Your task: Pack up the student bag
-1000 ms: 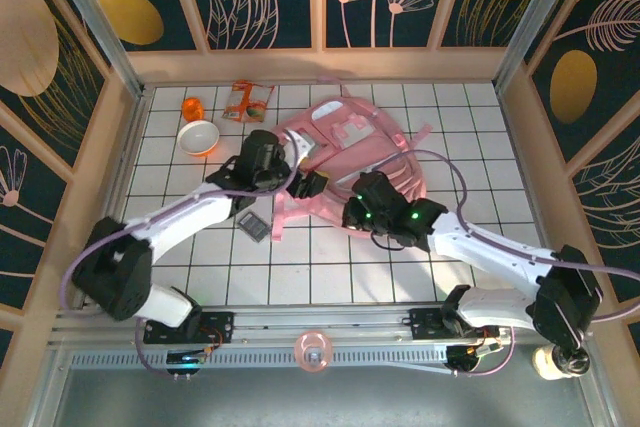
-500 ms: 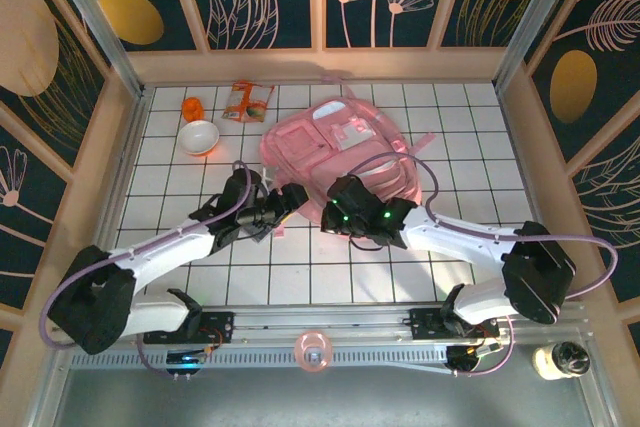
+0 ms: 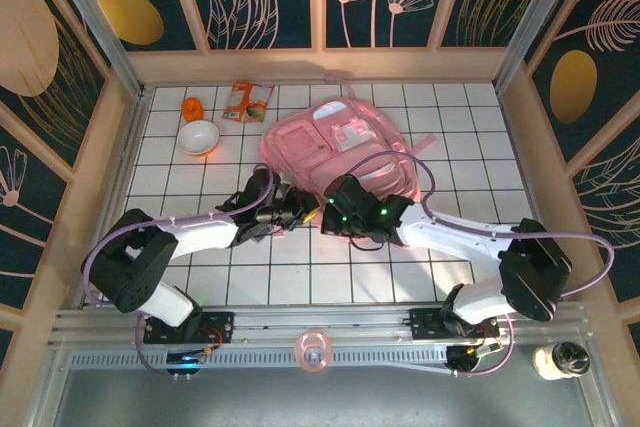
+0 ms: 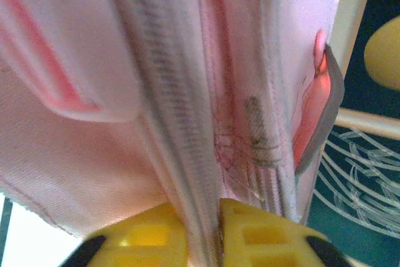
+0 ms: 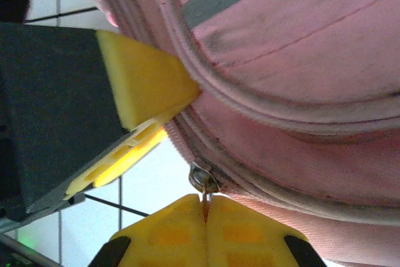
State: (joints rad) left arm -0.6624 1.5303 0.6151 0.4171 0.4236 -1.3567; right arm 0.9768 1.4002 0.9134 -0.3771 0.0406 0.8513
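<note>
White tiled worktop (image 3: 330,272): big soft pink fabric student bag (image 3: 345,142) lies just beyond both arms, near rim at the tips, w/ L fingers (image 4: 224,226) pinching its zip seam and R fingers (image 5: 205,217) shut on the small metal zip pull (image 5: 203,178) beside them, so R's the puller, I reckon.

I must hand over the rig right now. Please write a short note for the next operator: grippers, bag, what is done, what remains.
Left gripper: shut on the zipper seam of the student bag, at its near edge.
Right gripper: shut on the zipper pull, close beside the left one.
Bag: lies mid-table, front pockets up.
Outside it, at the far left: white bowl, orange item, snack packet.
Done: both grips are set. Whether the zipper is open cannot be told.
To do: probably pull the zipper open, then pack the loose items.
</note>
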